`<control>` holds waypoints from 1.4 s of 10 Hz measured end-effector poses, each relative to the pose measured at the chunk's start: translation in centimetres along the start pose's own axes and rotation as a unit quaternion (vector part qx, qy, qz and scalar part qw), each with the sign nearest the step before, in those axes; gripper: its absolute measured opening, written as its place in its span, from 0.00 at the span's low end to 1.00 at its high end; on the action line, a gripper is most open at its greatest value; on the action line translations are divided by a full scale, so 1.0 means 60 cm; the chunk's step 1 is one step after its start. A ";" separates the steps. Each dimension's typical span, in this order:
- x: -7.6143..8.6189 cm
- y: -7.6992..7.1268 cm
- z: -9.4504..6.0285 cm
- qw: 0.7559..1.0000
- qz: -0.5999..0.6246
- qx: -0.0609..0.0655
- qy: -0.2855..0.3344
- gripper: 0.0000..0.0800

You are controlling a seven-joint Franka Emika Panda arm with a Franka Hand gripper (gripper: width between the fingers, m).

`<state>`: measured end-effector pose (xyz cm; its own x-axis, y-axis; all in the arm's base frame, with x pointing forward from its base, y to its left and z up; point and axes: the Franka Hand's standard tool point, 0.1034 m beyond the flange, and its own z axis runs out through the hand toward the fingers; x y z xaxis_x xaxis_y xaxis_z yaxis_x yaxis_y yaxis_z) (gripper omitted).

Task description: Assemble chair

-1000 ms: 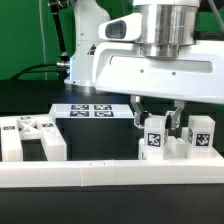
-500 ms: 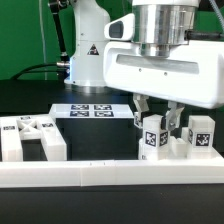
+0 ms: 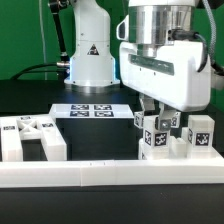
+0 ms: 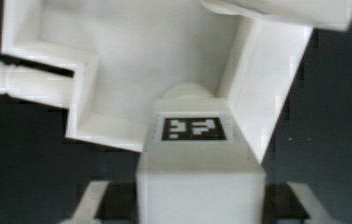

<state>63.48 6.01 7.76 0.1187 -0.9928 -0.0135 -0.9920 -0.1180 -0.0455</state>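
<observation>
My gripper [image 3: 156,127] is shut on a white chair leg [image 3: 154,137] that stands upright with a black-and-white tag on its face, at the exterior view's right. In the wrist view the same chair leg [image 4: 194,150] fills the space between my fingers [image 4: 105,200], its tag turned to the camera. Beyond it lies a larger white chair part [image 4: 120,70] with a round peg [image 4: 16,77] sticking out of one side. Whether the leg touches that part is hidden. A second tagged chair piece [image 3: 200,133] stands just to the exterior view's right of the held one.
More tagged white chair pieces [image 3: 28,136] sit at the exterior view's left. The marker board [image 3: 90,110] lies flat behind them. A long plain white rail [image 3: 100,173] runs along the front. The arm's base [image 3: 88,50] stands at the back.
The hand has turned about its upright axis, its broad white body swinging round toward the exterior view's right. The held leg has stayed in about the same spot.
</observation>
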 end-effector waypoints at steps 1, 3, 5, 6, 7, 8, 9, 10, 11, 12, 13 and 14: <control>0.001 0.000 0.000 0.999 0.040 0.000 0.003 0.36; 0.002 0.001 0.000 0.996 0.085 0.000 0.000 0.36; 0.003 0.002 0.000 0.995 0.099 -0.001 -0.004 0.36; 0.002 0.001 0.000 0.995 0.097 0.000 -0.004 0.36; 0.002 0.001 0.000 0.995 0.095 0.000 -0.004 0.36; 0.002 0.001 0.000 0.997 0.078 0.001 -0.004 0.56; 0.002 0.000 -0.001 0.999 0.052 0.001 -0.004 0.72; 0.003 -0.001 -0.005 1.000 0.018 0.003 -0.004 0.79; 0.002 0.000 -0.009 1.000 -0.010 0.005 -0.005 0.79; -0.005 0.000 -0.013 1.000 -0.030 0.005 -0.006 0.81; -0.013 0.004 -0.017 0.997 -0.071 -0.002 -0.010 0.81; -0.015 0.004 -0.021 0.993 -0.113 -0.001 -0.011 0.81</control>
<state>63.11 6.84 9.02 0.3399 -0.9401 -0.0257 -0.9398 -0.3385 -0.0470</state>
